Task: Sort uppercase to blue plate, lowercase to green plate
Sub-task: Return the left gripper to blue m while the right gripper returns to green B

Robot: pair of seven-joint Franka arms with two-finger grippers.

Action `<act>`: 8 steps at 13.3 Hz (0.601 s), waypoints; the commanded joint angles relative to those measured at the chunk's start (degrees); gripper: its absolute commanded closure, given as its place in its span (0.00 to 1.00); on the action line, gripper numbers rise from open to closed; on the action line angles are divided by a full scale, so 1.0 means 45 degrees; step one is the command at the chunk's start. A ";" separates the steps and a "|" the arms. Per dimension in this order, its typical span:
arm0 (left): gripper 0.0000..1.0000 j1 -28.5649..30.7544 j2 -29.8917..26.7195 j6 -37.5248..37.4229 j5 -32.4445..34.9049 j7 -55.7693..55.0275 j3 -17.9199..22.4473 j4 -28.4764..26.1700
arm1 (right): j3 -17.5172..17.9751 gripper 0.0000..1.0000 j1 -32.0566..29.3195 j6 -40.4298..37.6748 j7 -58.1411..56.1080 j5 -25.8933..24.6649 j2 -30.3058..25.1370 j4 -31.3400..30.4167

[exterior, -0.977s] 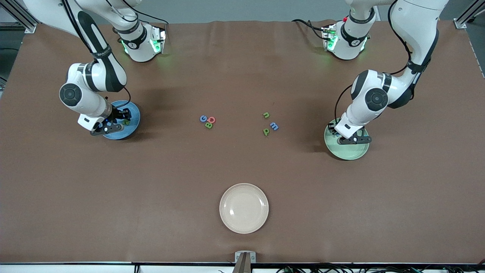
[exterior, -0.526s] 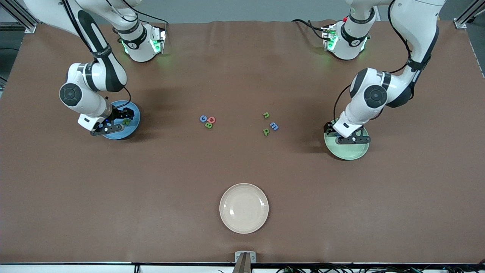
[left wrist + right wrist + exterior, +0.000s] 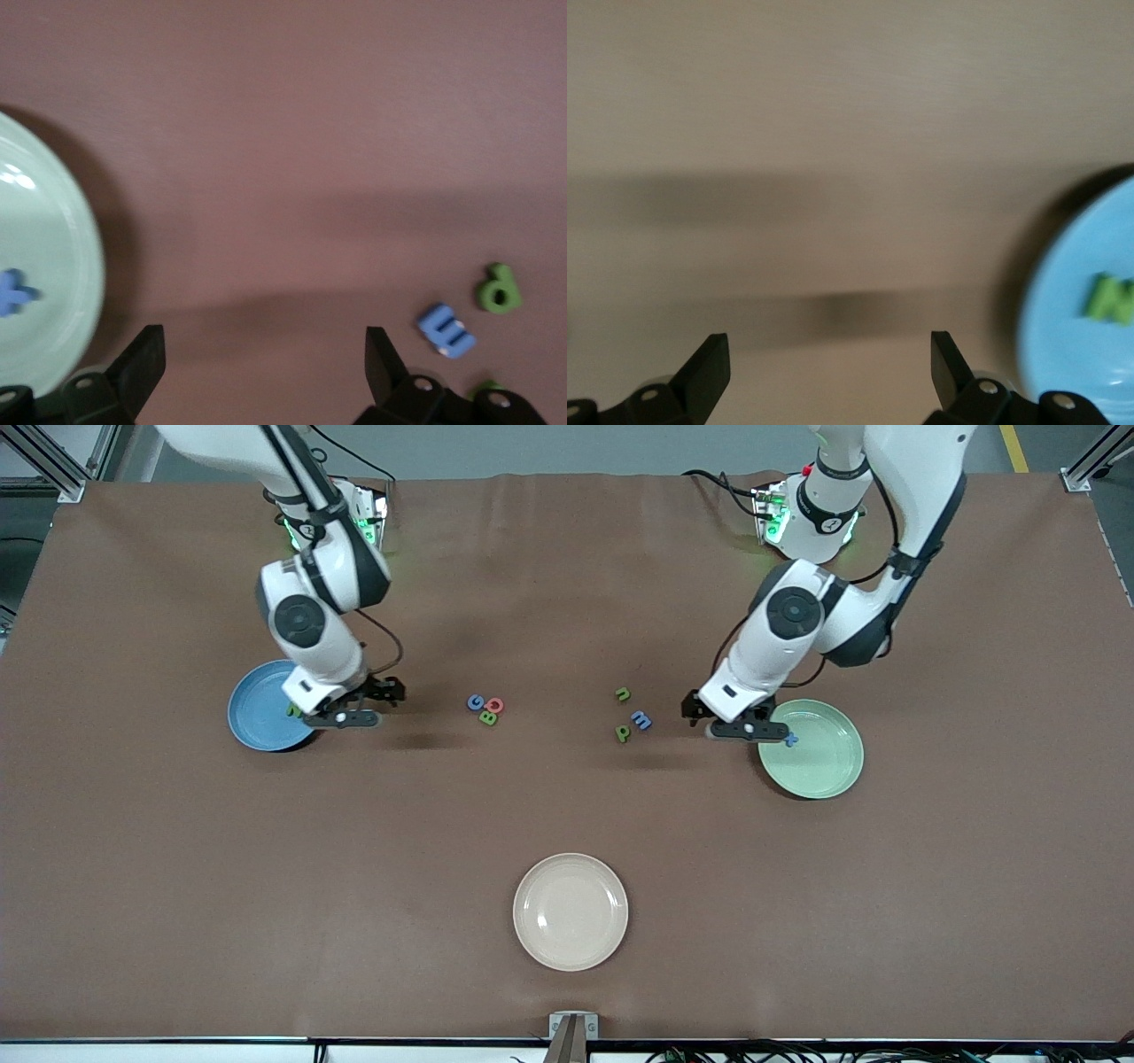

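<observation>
The blue plate point(image 3: 252, 722) holds the green Z/N point(image 3: 291, 710); both show in the right wrist view, plate point(image 3: 1063, 336) and letter point(image 3: 1112, 299). My right gripper point(image 3: 383, 694) is open and empty over bare table between that plate and the blue G point(image 3: 476, 702), pink-red Q point(image 3: 495, 705) and green B point(image 3: 488, 717). The green plate point(image 3: 819, 766) holds the blue x point(image 3: 791, 739). My left gripper point(image 3: 695, 713) is open and empty between that plate and the green n point(image 3: 623, 693), blue m point(image 3: 641, 719) and green p point(image 3: 623, 732). The left wrist view shows plate point(image 3: 49, 239), x point(image 3: 13, 292), m point(image 3: 446, 328) and p point(image 3: 498, 289).
A cream plate point(image 3: 570, 911) lies on the brown table near the front camera, about midway between the two arms' ends. The two arm bases stand at the edge farthest from the front camera.
Both grippers have left their plates and moved toward the middle of the table. The green Z/N stays on the blue plate and the blue x on the green plate.
</observation>
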 commanded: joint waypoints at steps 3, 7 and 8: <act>0.01 -0.1169 0.1760 -0.0119 0.1296 -0.2098 0.0059 0.1422 | -0.0090 0.00 0.2167 -0.0272 0.1997 0.2514 0.1150 0.2104; 0.02 -0.1579 0.2718 -0.0080 0.1769 -0.2745 0.0039 0.2126 | -0.0110 0.00 0.3536 -0.0233 0.4555 0.2557 0.3025 0.4038; 0.02 -0.1754 0.2914 -0.0060 0.1769 -0.2921 0.0059 0.2302 | -0.0110 0.00 0.3731 -0.0117 0.4849 0.2557 0.3417 0.4352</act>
